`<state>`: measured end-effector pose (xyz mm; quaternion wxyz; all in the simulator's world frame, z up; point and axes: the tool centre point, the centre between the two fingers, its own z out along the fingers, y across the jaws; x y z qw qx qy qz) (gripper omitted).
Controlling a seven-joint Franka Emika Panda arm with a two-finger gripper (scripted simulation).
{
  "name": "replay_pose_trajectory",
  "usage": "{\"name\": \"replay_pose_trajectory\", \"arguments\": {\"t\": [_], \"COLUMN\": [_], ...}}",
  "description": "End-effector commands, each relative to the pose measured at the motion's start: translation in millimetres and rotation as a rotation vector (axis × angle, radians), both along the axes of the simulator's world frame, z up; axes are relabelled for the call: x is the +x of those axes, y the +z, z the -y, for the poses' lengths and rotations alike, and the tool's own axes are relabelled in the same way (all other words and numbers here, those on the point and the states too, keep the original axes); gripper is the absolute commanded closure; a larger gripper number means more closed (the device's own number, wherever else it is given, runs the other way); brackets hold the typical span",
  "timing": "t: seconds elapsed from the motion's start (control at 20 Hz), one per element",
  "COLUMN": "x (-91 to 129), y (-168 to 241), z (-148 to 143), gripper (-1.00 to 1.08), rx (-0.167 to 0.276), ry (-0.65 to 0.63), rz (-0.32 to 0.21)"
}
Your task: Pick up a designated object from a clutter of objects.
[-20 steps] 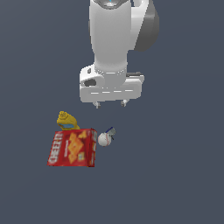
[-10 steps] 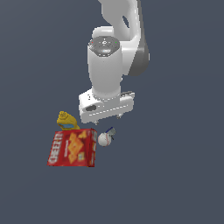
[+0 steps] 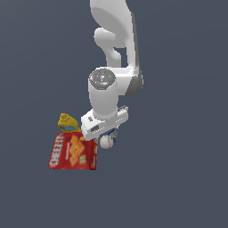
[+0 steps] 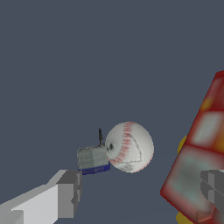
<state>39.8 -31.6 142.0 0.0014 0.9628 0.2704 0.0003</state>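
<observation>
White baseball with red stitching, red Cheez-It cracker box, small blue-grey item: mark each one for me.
White baseball with red stitching (image 4: pixel 129 147): wrist view, centre of the ball.
Red Cheez-It cracker box (image 3: pixel 72 151): exterior view, middle of the printed top face.
Small blue-grey item (image 4: pixel 92 158): wrist view, its grey face beside the baseball.

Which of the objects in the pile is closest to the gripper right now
The white baseball with red stitching. In the wrist view it sits between the open fingers of the gripper, ahead of them, beside a small grey-blue item; the red cracker box lies alongside.
</observation>
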Motion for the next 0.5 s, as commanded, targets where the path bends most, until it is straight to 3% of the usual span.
{"name": "replay_pose_trajectory", "arguments": {"t": [0.0, 0.45], "x": [0.3, -1.0], "y": [-14.4, -42.5], "z": [2.5, 7.2], "gripper": [-0.92, -0.92], "rx": [0.001, 0.002], "ry": [0.044, 0.125], "rz": [0.0, -0.001]}}
